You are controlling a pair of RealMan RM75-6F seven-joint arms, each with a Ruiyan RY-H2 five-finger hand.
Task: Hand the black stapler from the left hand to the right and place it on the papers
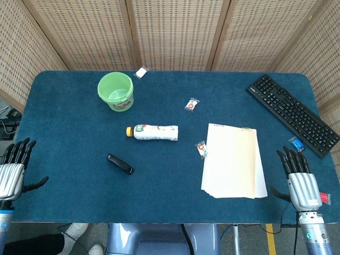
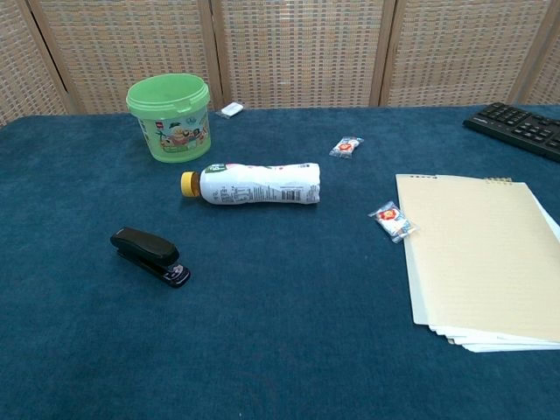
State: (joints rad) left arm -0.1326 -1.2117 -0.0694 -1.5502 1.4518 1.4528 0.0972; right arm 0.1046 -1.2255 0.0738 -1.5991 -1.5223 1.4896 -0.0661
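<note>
The black stapler [image 1: 120,163] [image 2: 150,255] lies on the blue table, left of centre, with nothing touching it. A stack of cream papers [image 1: 234,160] [image 2: 481,257] lies flat to the right of centre. My left hand [image 1: 13,170] hovers at the table's near left edge, fingers spread and empty, well left of the stapler. At the near right edge my right hand [image 1: 298,178] is also spread and empty, just right of the papers. Neither hand shows in the chest view.
A white bottle with a yellow cap [image 1: 153,132] [image 2: 254,184] lies on its side behind the stapler. A green bucket [image 1: 116,91] [image 2: 171,105] stands at the back left, a black keyboard [image 1: 291,113] [image 2: 518,128] at the back right. Small wrapped candies [image 1: 201,149] [image 2: 391,220] lie near the papers.
</note>
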